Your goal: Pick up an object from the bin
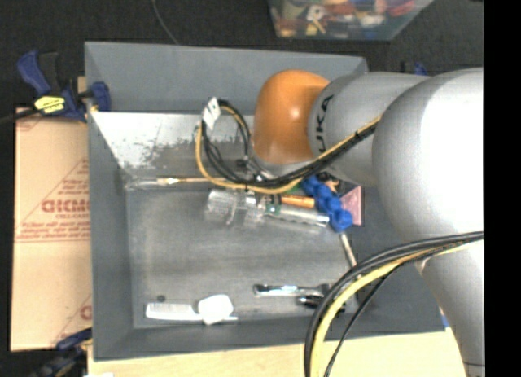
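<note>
- The thing nearest the pincer, as I see it, is a clear plastic tube-like piece [244, 207]. It lies on its side about the middle of the bin [203, 66], running left to right.
- Its right end shows a green and an orange part; I cannot make out what these are.
- The pincer [254, 181] sits directly above the left half of that clear piece, tucked under the wrist. I cannot tell whether it is open or closed, nor whether it touches the piece.
- Just right of the clear piece lies a knobbly blue piece [332, 204], touching or nearly touching its end. A flat pink piece [352, 199] lies beside the blue one, against the arm's edge.
- A thin pale stick [347, 249] slants down from the blue piece toward the bin's near right part.
- Along the near side of the floor I see a slim metal tool [281, 290] lying flat. Well to its left is a white lump [216, 308] resting against a flat white strip [171, 311].
- Above the pincer is the orange cover [286, 119] on the wrist, with yellow and black cables [213, 151] looping out to its left.
- The silver arm [407, 147] comes in from the right and covers the bin's right side.
- Beyond the bin's far wall stands a clear tub [350, 5] of mixed coloured bits.
</note>
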